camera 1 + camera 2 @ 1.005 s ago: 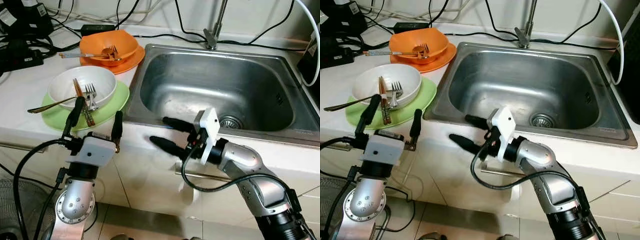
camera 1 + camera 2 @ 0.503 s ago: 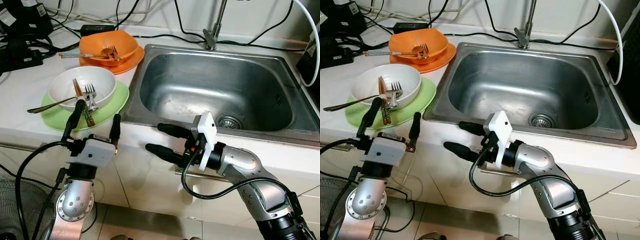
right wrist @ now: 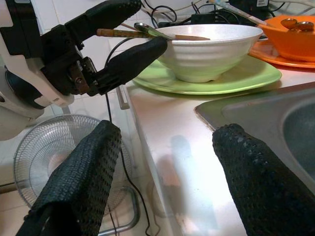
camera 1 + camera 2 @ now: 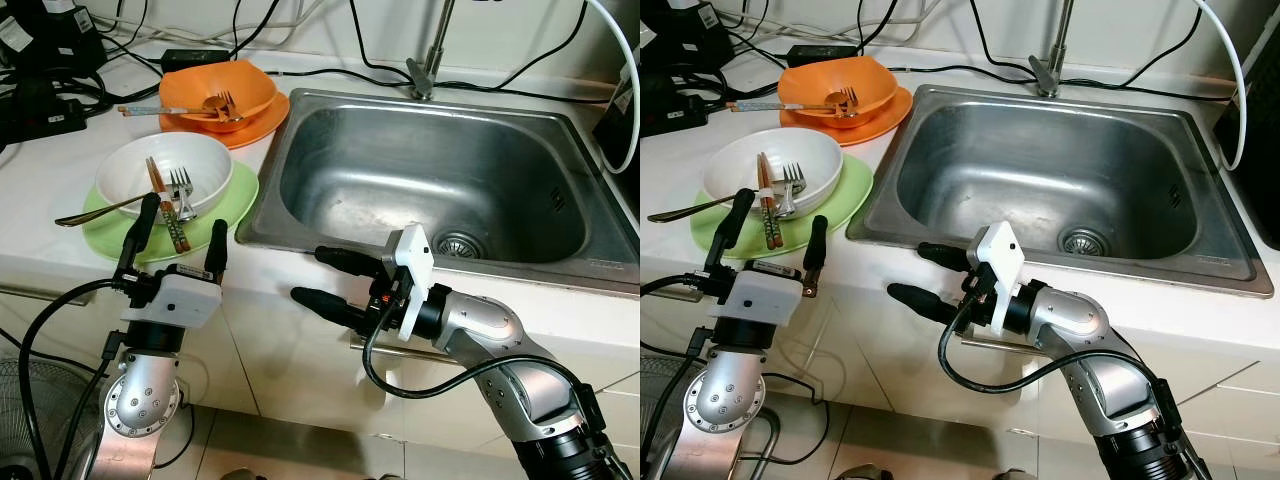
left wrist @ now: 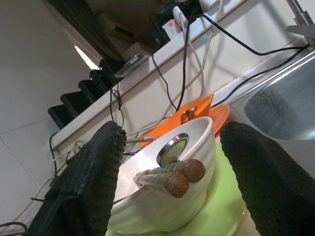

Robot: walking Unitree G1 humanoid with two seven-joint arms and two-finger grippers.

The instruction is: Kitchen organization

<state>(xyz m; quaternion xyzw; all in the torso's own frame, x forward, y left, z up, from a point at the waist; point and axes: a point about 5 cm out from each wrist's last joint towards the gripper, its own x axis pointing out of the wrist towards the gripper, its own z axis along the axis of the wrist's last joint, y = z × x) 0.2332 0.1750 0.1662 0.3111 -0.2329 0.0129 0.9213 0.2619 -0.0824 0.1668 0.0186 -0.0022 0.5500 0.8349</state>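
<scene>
A white bowl (image 4: 165,173) holding chopsticks (image 4: 164,203), a fork and a spoon sits on a green plate (image 4: 225,214) at the counter's front left. Behind it an orange bowl (image 4: 220,88) with cutlery rests on an orange plate (image 4: 260,124). My left gripper (image 4: 176,233) stands open just in front of the green plate, fingertips at its near rim. My right gripper (image 4: 318,276) is open and empty at the counter's front edge, below the steel sink (image 4: 300,150), pointing toward the left arm. The left wrist view looks at the white bowl (image 5: 197,147) between its fingers.
A tap (image 4: 428,60) rises behind the sink, and its drain (image 4: 461,243) lies at the bottom right. Black cables and adapters (image 4: 45,70) crowd the back left of the counter. A floor fan (image 3: 47,155) stands below the counter, left of the cupboard fronts.
My left gripper has shifted a little to the left along the green plate's near rim. The right gripper shifted slightly to the counter's front edge and then held still.
</scene>
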